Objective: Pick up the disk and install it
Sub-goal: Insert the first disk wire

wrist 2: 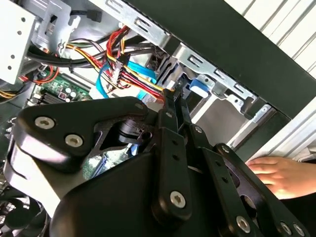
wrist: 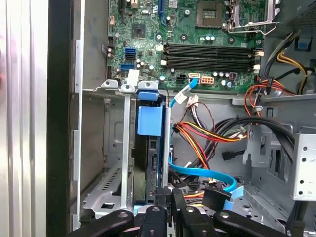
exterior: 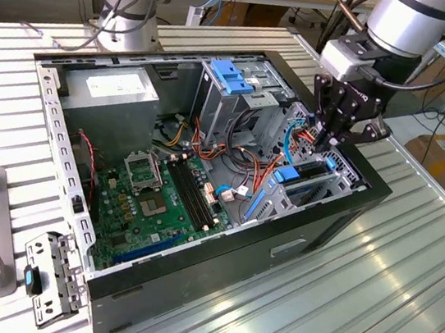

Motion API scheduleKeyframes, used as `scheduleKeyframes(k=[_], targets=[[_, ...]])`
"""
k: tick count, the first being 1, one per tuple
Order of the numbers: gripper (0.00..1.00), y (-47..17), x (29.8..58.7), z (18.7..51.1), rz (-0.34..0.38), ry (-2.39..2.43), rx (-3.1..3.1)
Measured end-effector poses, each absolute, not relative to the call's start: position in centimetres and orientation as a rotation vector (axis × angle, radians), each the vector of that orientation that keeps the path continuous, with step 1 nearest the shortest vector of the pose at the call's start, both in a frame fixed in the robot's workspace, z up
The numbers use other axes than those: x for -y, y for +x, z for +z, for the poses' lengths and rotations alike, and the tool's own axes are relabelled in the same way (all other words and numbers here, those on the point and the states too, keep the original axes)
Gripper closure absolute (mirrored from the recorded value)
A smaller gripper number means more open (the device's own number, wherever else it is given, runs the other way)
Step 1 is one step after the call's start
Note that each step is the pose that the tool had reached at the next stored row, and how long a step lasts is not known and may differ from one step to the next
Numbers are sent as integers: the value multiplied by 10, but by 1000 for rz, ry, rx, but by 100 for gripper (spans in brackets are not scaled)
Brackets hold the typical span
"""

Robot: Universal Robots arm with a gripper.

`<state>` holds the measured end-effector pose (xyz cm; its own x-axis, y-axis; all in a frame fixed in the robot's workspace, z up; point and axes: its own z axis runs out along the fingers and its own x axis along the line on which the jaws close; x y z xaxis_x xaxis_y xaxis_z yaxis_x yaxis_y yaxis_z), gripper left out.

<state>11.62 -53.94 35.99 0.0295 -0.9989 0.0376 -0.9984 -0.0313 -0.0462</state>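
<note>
The disk [exterior: 289, 174] stands on edge inside the drive cage [exterior: 329, 190] at the case's corner on the exterior view's right, its blue carrier tab uppermost. In the first wrist view the disk [wrist: 149, 121] fills one slot between the cage's metal walls. My gripper [exterior: 327, 138] hangs just above the far end of that slot, fingers nearly shut, with something thin between them. In both wrist views the gripper [wrist 2: 173, 96] [wrist: 167, 191] sits right over the disk's end, beside red, yellow and blue cables. The blue tab [wrist 2: 198, 87] shows just past the fingertips.
The open computer case [exterior: 218, 257] lies on a slatted metal table. Inside are the motherboard [exterior: 160, 199], a grey box with a white sticker [exterior: 117, 94], a tall cage with a blue bracket [exterior: 231, 77] and loose cables [exterior: 247, 166]. A person's hand [wrist 2: 276, 173] rests outside the case.
</note>
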Motion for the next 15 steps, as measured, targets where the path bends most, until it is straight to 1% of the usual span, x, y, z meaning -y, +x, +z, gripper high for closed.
scheduleKeyframes(k=[5, 15], targets=[[83, 114, 542, 351, -95, -2218, -2214], [83, 107, 548, 350, -95, -2199, -2233]])
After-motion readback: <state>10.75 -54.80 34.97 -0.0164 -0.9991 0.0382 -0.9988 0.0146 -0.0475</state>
